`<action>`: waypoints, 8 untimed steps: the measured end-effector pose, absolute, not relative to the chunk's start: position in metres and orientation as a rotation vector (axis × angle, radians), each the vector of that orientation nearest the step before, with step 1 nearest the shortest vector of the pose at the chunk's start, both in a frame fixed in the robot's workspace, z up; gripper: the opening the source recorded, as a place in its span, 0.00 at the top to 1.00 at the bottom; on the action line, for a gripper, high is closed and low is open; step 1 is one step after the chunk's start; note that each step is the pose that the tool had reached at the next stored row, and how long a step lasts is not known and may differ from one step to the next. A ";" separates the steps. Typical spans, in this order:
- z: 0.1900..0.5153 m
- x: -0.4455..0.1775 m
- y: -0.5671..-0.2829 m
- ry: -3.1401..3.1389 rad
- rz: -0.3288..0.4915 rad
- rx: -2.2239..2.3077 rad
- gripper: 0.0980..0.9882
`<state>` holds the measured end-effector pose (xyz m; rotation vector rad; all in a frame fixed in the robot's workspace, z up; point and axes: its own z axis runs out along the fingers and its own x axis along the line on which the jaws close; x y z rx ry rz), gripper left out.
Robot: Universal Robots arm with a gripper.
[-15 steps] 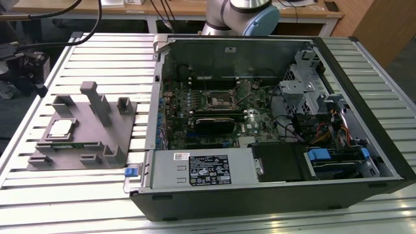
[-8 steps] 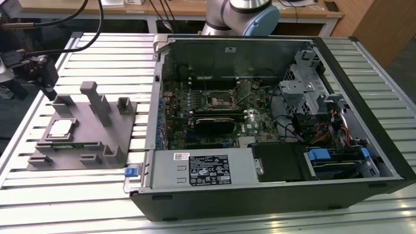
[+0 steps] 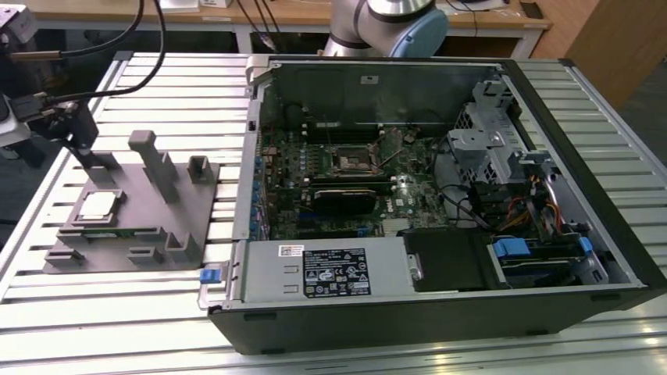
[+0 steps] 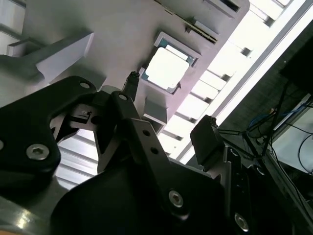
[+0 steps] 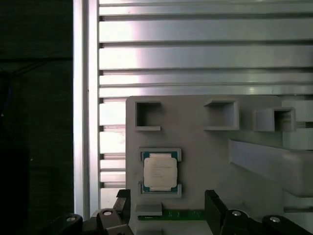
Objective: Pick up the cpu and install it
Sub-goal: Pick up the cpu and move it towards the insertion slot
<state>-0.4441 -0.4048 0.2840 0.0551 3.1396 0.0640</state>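
Note:
The cpu (image 3: 97, 205), a small silvery square chip, lies flat in a recess of the grey tray (image 3: 156, 215) at the exterior view's left. My gripper (image 3: 96, 164) hangs over the tray just beyond the cpu, apart from it. In the first wrist view the cpu (image 5: 160, 172) sits in its pocket with my two black fingers (image 5: 215, 205) spread wider than the chip and nothing between them. The second wrist view shows the cpu (image 4: 167, 68) beyond my open gripper (image 4: 168, 107). The black-framed motherboard socket (image 3: 349, 158) lies inside the open computer case.
The open computer case (image 3: 438, 305) fills the middle and the exterior view's right of the slatted metal table (image 3: 136, 312). Grey posts (image 3: 156, 164) rise from the tray beside my gripper. A green memory stick (image 5: 183, 214) lies in the tray next to the cpu. Cables (image 3: 136, 55) trail from the arm.

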 end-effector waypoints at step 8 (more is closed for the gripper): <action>0.271 -0.446 -0.405 3.140 0.065 0.055 0.32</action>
